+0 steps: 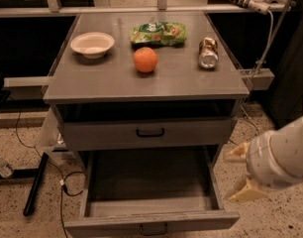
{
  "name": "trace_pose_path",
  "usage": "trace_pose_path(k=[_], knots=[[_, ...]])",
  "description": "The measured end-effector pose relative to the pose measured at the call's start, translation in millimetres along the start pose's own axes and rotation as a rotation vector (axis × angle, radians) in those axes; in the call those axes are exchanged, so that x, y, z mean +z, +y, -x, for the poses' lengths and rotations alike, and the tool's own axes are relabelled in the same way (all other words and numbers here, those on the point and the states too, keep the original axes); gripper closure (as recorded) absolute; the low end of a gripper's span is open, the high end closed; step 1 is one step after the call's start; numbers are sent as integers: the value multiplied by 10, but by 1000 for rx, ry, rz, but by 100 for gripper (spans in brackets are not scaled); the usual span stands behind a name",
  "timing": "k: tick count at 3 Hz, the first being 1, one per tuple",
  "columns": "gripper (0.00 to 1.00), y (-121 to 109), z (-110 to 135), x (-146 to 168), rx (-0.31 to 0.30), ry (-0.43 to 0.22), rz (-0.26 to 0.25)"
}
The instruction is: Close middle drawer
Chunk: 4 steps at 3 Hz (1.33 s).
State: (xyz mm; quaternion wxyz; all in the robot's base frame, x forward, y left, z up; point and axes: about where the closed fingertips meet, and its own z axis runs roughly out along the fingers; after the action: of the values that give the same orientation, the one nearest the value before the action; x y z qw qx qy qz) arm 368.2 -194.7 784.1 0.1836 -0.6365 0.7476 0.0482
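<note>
Grey middle drawer (pixel 151 177) pulled far out below the table's (pixel 141 86) front edge, gripper (pixel 239 175) beside its right wall.

I see the drawer's deep box showing only its plain grey floor, with its small black handle (pixel 154 228) at the bottom of my view. The gripper hangs low past the table's front right corner, cream fingers (pixel 234 153) apart and holding nothing, just right of the drawer's right wall near its front; I cannot tell if they touch it. The drawer above (pixel 191 132) sits slightly out. On the table, a white bowl (pixel 92 44) near the back left corner shows only its white inside, a green bag (pixel 158 33) lies at the back edge, an orange (pixel 145 59) sits mid-table, and a can (pixel 208 53) lies toward the right edge.
</note>
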Motion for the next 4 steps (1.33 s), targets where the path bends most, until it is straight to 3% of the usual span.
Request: trace_pose_path(k=[1, 2, 3, 4], knots=[[65, 190, -208, 416, 31, -86, -3], [88, 174, -206, 412, 22, -90, -14], [100, 175, -204, 410, 22, -89, -14], [100, 175, -204, 410, 22, -89, -14]])
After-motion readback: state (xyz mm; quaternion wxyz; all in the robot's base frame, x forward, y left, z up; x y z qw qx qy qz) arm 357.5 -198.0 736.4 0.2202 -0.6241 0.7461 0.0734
